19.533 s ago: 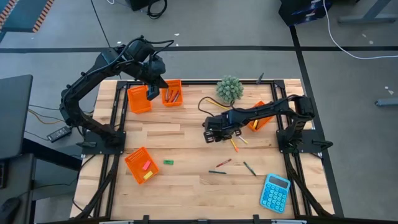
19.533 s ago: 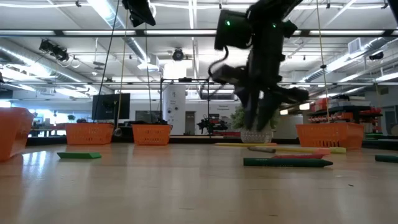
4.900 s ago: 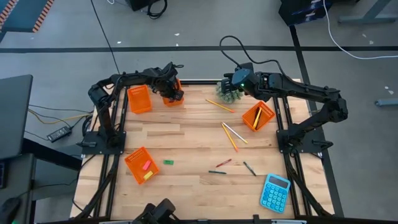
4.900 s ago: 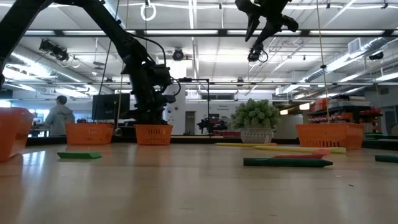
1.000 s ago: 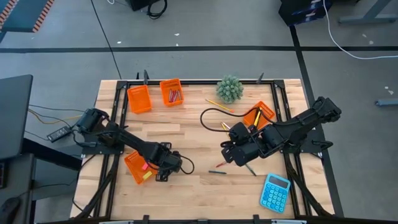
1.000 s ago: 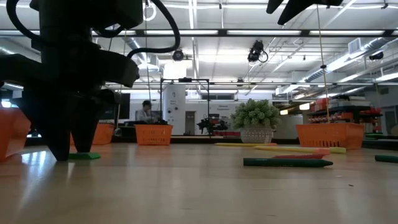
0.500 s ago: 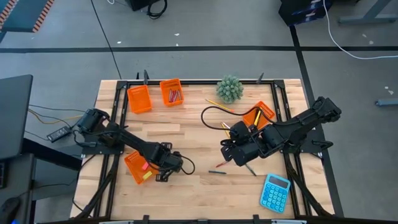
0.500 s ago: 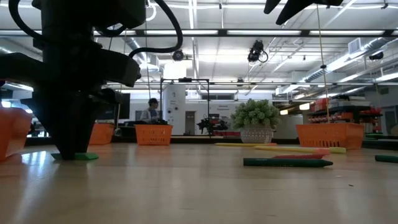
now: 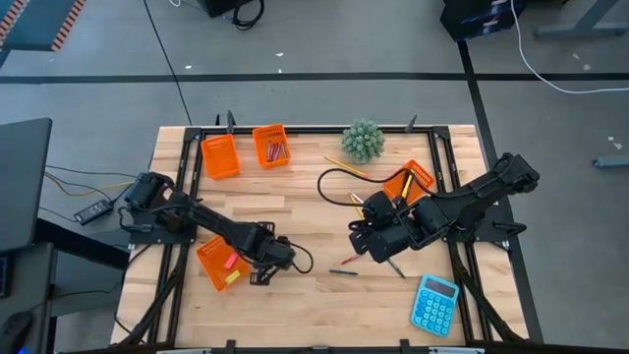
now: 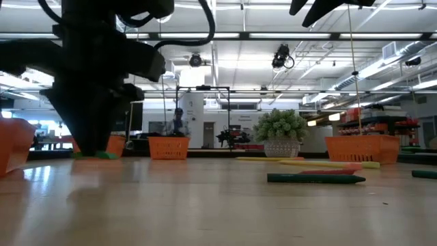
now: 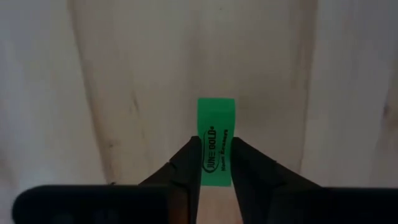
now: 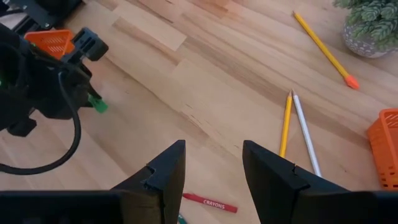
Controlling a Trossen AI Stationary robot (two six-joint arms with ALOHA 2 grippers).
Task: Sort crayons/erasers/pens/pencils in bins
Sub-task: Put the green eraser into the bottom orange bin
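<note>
My left gripper (image 9: 268, 258) points down near the table's front left, shut on a green eraser (image 11: 216, 134), which hangs just above the wood (image 10: 106, 155). Beside it, toward the left edge, stands an orange bin (image 9: 205, 254) holding pink and yellow erasers. My right gripper (image 12: 213, 155) hovers open above the table's middle right (image 9: 369, 241), with nothing between its fingers. Below it lie a red crayon (image 12: 208, 202) and two pencils (image 12: 295, 127). A dark stick (image 9: 344, 271) and a green crayon (image 9: 394, 266) lie near the front. My left gripper pinches the green eraser between its two fingers, one on each long side (image 11: 216, 171), at the end nearer the wrist. The fingers (image 11: 189, 162) come from above, pointing down. The eraser lies level and is lifted clear of the table.
Two orange bins (image 9: 219, 156) (image 9: 271, 146) stand at the far left, the second with crayons in it. Another bin (image 9: 409, 183) sits at the right, with a potted plant (image 9: 363, 141) behind it. A blue calculator (image 9: 434, 303) lies at the front right.
My left gripper has shut on the green eraser and risen, lifting it clear of the table. My right gripper has risen and moved a little sideways.
</note>
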